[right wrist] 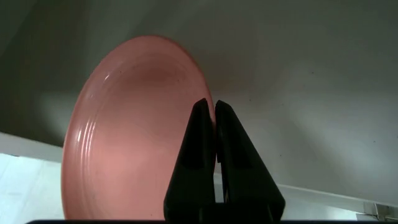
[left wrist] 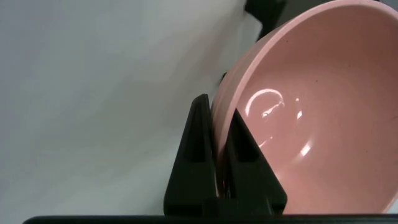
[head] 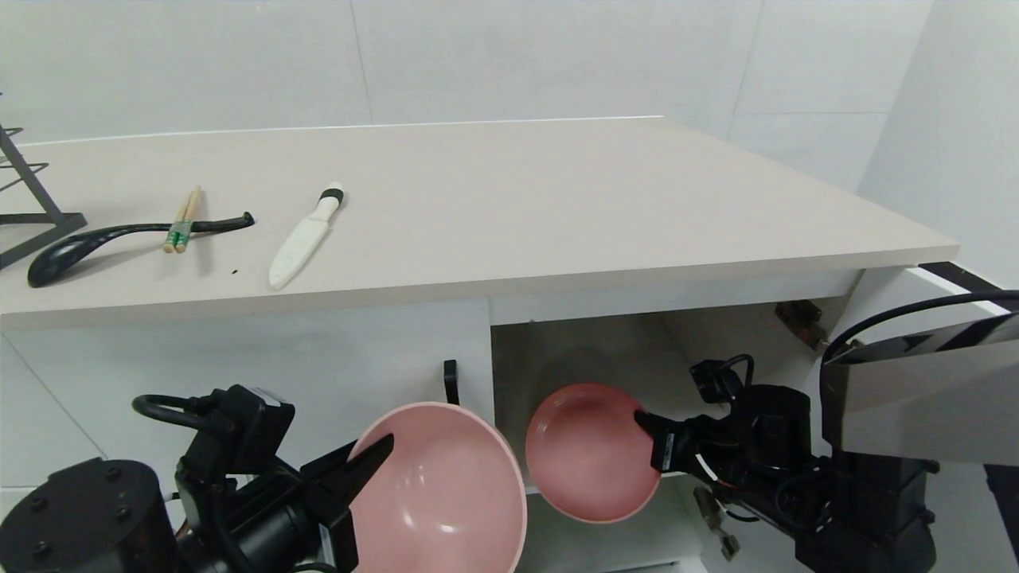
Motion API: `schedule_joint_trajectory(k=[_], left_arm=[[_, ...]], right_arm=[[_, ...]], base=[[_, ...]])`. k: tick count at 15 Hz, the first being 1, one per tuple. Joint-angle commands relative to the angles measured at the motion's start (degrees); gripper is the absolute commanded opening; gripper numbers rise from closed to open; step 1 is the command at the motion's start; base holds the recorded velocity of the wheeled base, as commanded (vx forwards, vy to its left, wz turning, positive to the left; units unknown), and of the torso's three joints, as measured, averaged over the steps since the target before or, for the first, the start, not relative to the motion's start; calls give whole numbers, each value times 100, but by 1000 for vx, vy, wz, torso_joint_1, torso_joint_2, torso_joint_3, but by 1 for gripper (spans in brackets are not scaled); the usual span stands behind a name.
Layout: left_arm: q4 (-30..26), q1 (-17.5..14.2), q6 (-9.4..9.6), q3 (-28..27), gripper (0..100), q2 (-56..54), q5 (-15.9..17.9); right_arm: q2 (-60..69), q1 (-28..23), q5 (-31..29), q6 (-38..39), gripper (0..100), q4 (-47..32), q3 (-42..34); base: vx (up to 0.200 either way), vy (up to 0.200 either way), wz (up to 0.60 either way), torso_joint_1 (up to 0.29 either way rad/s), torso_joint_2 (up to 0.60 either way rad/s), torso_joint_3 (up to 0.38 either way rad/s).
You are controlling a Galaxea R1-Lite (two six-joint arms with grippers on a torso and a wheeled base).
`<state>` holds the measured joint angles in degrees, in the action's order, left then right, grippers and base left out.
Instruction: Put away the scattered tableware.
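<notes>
My left gripper [head: 380, 450] is shut on the rim of a pink bowl [head: 446, 493], held low in front of the closed left cupboard door; the wrist view has the bowl [left wrist: 311, 124] pinched between both fingers [left wrist: 200, 149]. My right gripper [head: 642, 422] is shut on the rim of a pink plate [head: 585, 454], held on edge at the mouth of the open cupboard [head: 605, 350]; the wrist view shows the plate [right wrist: 130, 124] clamped by the fingers [right wrist: 200, 143]. On the countertop [head: 557, 207] lie a black ladle [head: 119, 237], chopsticks [head: 182, 220] and a white rice paddle [head: 305, 236].
A black wire rack [head: 32, 207] stands at the counter's far left. The cupboard's open door [head: 923, 398] swings out on the right, near my right arm. A black handle [head: 450, 382] sits on the closed left door. White tiled wall behind.
</notes>
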<state>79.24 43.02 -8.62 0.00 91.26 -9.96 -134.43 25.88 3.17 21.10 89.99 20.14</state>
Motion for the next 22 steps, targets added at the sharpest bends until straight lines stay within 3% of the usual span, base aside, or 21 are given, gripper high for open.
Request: schedule_joint_trajectory(k=[1, 5, 7, 22], left_arm=[[4, 435, 1, 0, 0, -3, -296], [-75, 822, -8, 0, 0, -249, -393], [-409, 945, -8, 0, 0, -469, -384], [-427, 936, -8, 0, 0, -495, -384]], right_arm=[[-40, 5, -1, 8, 0, 1, 16], [-268, -4, -1, 17, 0, 1, 192], [-435, -4, 8, 26, 0, 1, 438], [-1402, -347, 43, 403, 0, 1, 1801]], base=[[0, 0, 0, 0, 0, 0], [0, 0, 0, 0, 0, 0], [0, 0, 0, 0, 0, 0], [0, 0, 0, 0, 0, 0]])
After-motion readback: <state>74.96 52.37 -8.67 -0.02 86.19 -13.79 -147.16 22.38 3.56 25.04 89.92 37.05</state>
